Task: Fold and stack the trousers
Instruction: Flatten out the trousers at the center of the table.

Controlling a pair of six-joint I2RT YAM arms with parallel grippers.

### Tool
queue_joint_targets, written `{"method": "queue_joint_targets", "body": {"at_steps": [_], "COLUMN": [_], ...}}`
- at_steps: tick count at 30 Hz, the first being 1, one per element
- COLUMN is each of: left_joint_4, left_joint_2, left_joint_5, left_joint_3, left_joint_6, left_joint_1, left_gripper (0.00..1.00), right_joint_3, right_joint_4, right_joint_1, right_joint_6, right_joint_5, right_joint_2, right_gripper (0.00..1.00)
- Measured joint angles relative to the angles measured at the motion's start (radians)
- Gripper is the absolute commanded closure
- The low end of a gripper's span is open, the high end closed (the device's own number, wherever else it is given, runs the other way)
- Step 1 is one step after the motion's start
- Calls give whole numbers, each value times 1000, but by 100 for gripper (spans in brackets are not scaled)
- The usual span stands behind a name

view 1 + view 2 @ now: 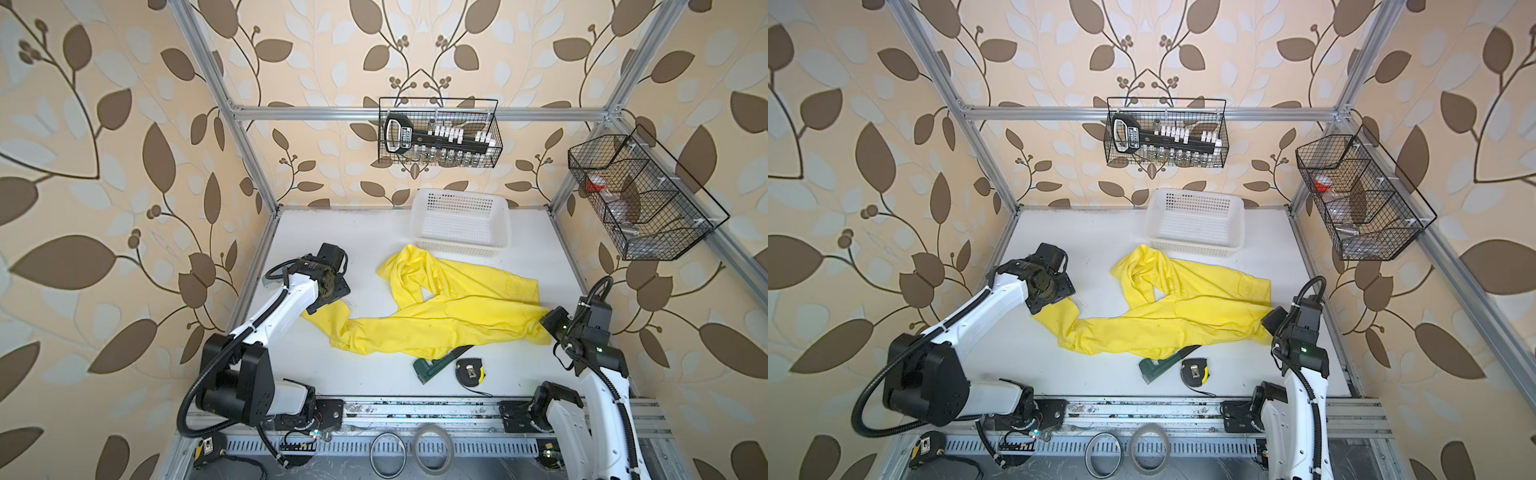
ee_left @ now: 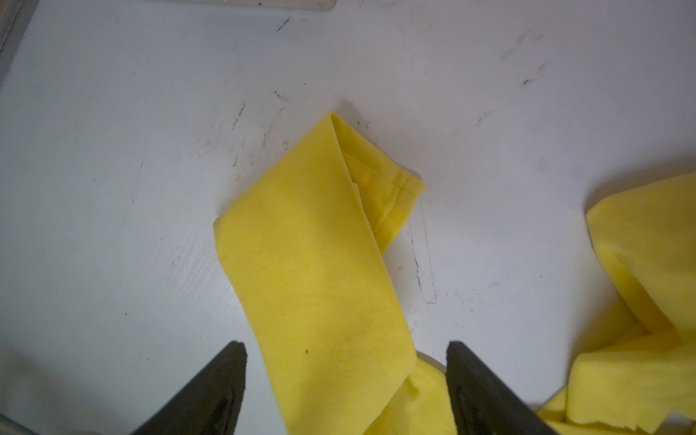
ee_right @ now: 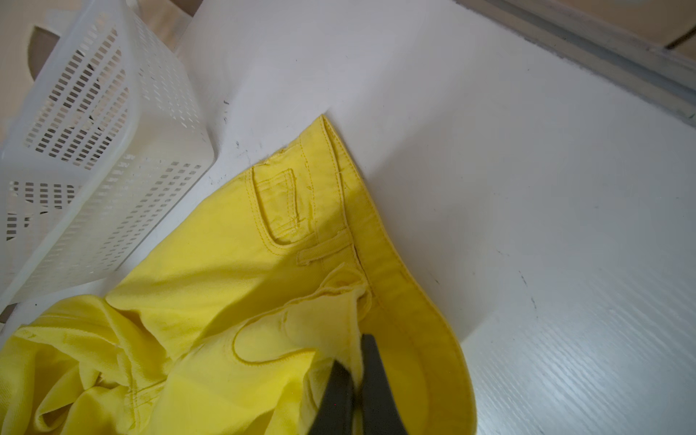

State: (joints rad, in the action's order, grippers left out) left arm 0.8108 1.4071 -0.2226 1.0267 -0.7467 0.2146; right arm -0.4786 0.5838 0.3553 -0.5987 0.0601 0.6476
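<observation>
The white desk takes up most of the cell. Its dark scuffs show plainly only in the wrist views.

Across its middle lie the yellow trousers, unfolded and rumpled. In both top views one leg runs out toward the robot's left. The other is twisted and bunched toward the far edge, and the waist sits on the right. Only the right wrist view gives the detail there: waistband, a belt loop and a stitched pocket opening.

Behind them stands a white perforated basket. The bunched leg lies just beside its near wall, though I cannot tell whether it touches.

The left end effector has its fingers wide apart. The end of the long leg lies flat on the desk between them, with bare desk showing on either side. The cuff is turned over at its tip so the hem stitching faces up. From above, the wrist hides these fingers.

The right end effector has its fingers pressed together on a fold of pale lining at the waist. A top view places it at the waist's near corner.

A green tool pokes out from under the trousers' near edge. A black-and-yellow tape measure sits just beside it. Only the top views show these two.
</observation>
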Motion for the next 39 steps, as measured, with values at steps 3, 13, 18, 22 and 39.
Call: {"method": "queue_joint_targets", "body": {"at_steps": [3, 13, 18, 22, 39], "left_joint_4": [-5, -10, -31, -26, 147], "left_joint_2": [106, 302, 382, 385, 80], "left_joint_5": [-24, -70, -73, -87, -296], "left_joint_3": [53, 105, 141, 142, 447], "left_joint_6": [-39, -61, -43, -30, 140], "left_joint_1": [-14, -27, -38, -40, -105], "left_gripper": [20, 34, 57, 91, 100], "right_joint_3": [10, 10, 10, 10, -280], "right_joint_4": [-13, -62, -81, -89, -97], "right_joint_1": [-2, -8, -14, -15, -13], "right_joint_6": [-3, -3, -5, -10, -48], "right_joint_5": [19, 76, 95, 102, 24], "right_joint_2": [11, 48, 61, 62, 139], "right_gripper": [100, 100, 100, 100, 100]}}
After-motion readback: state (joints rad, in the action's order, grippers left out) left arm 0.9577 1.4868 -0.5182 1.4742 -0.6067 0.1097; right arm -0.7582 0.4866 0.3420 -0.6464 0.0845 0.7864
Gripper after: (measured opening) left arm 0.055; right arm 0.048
